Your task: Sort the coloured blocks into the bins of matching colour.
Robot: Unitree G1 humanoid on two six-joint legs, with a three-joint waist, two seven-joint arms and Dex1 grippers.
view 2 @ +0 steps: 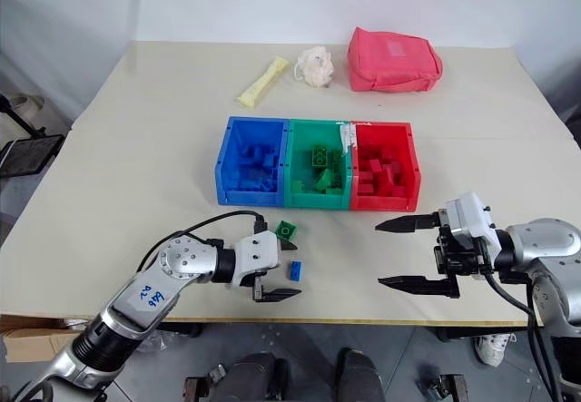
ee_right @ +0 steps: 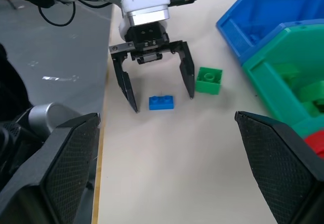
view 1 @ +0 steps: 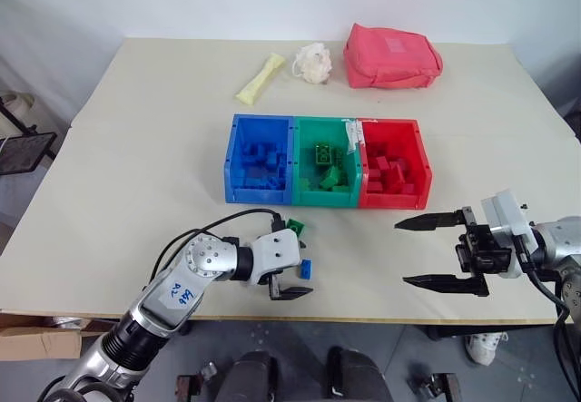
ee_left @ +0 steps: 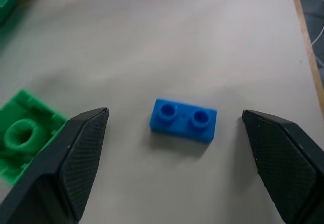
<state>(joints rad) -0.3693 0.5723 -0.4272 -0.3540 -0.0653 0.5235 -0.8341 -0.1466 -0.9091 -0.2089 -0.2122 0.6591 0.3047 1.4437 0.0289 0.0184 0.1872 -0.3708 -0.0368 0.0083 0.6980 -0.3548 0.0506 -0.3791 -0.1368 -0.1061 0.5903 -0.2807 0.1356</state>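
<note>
A small blue block [ee_left: 183, 120] lies flat on the table near its front edge, between the spread fingers of my open left gripper [ee_right: 163, 101], untouched. A green square block [view 1: 296, 227] sits just beyond it, beside one left finger [ee_left: 76, 153]. The three joined bins stand mid-table: the blue bin [view 1: 254, 193], green bin [view 1: 322, 198] and red bin [view 1: 395, 200], each holding several blocks of its own colour. My right gripper [view 1: 404, 253] hovers open and empty in front of the red bin, pointing toward the left gripper.
A pink fabric pouch [view 1: 390, 55], a fluffy white ball [view 1: 313, 62] and a pale yellow wrapped item [view 1: 260, 77] lie at the back of the table. The table's front edge [view 1: 363, 318] runs close under both grippers.
</note>
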